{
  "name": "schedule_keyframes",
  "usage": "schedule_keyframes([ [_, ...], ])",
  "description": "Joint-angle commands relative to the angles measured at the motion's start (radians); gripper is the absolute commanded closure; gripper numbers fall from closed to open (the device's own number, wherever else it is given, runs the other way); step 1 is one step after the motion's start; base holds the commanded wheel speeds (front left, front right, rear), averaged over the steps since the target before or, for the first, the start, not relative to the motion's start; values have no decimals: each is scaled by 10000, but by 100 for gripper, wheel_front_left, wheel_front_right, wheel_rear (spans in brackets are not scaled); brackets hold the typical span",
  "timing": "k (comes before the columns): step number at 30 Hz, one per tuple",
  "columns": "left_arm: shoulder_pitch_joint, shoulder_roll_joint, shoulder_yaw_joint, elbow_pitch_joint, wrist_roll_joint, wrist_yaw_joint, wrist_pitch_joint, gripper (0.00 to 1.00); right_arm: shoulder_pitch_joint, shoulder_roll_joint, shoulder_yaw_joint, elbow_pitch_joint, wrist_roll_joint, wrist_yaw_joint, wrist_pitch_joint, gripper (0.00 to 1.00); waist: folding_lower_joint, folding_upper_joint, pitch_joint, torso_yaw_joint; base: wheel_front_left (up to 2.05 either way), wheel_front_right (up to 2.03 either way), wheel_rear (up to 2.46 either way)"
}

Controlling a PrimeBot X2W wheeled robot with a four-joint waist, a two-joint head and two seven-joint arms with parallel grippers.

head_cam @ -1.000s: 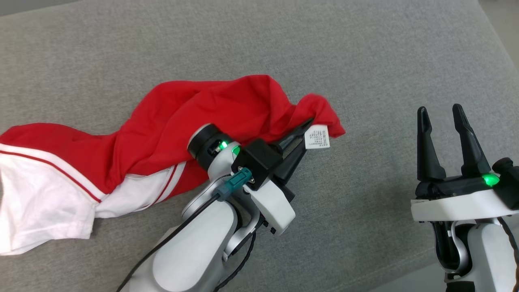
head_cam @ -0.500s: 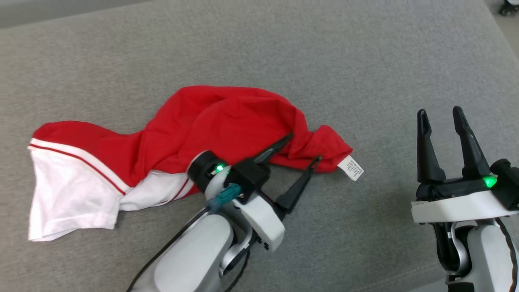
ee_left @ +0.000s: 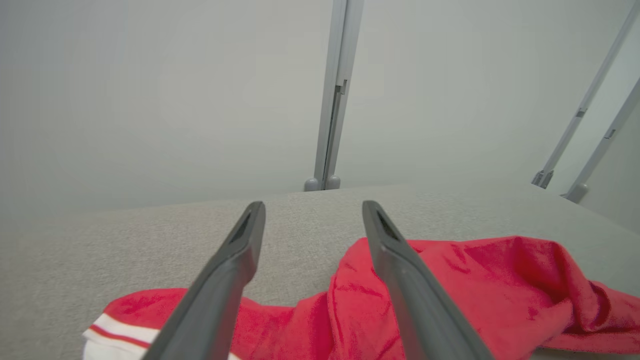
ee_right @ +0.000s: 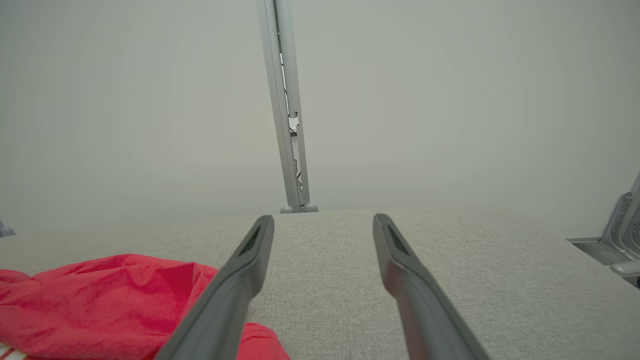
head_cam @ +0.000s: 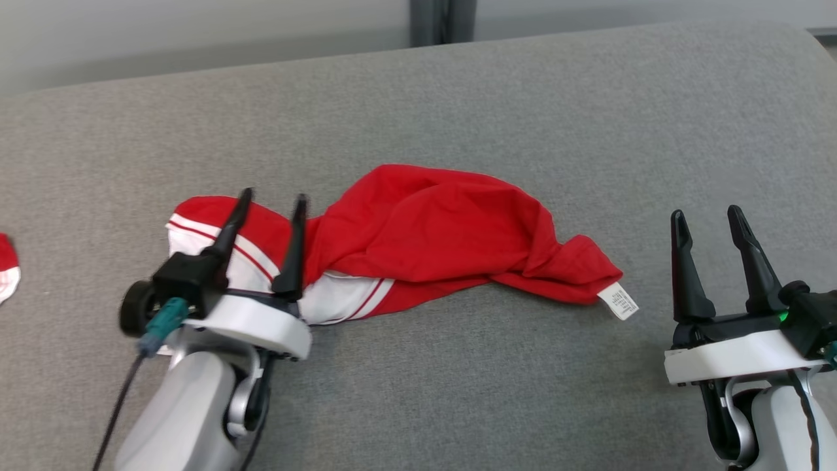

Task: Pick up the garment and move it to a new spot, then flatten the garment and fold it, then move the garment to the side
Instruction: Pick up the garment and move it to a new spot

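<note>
1. Both fingers of the left claw stand spread wide, holding nothing, poised over the white-striped end of the garment.
2. The right claw is likewise spread and empty, over bare grey fabric well to the right.
3. The red garment lies crumpled mid-counter between them, its white label poking out at the right end.
4. A red-and-white scrap sits at the far left edge.

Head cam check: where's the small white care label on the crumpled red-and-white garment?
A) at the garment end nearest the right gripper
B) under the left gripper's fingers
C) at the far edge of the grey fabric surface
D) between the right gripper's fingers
A: the small white care label hangs off the right end of the crumpled red-and-white garment, apart from the right gripper.
</note>
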Motion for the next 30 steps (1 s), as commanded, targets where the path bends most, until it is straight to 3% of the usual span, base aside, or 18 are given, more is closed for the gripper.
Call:
schedule_keyframes([
  [1,111,51,81,-41,-24,47,-48,0,63,-51,-22,11,-57,2,-2,0,0,0,-178,190,0,0,0],
  [5,599,363,806,-328,53,124,-55,0,172,-51,-36,152,-174,2,-2,0,0,0,-386,431,0,0,0],
  [14,1843,735,1999,-795,222,-243,-57,0,397,-51,19,473,-361,2,-2,0,0,0,-868,688,0,0,0],
  [19,2530,663,2150,-887,347,-414,-58,0,541,-50,63,650,-416,2,-2,0,0,0,-1185,678,0,0,0],
  [30,3489,546,2075,-1029,622,-311,-59,0,1048,-49,118,921,-472,2,-2,0,0,0,-1826,648,0,0,0],
])
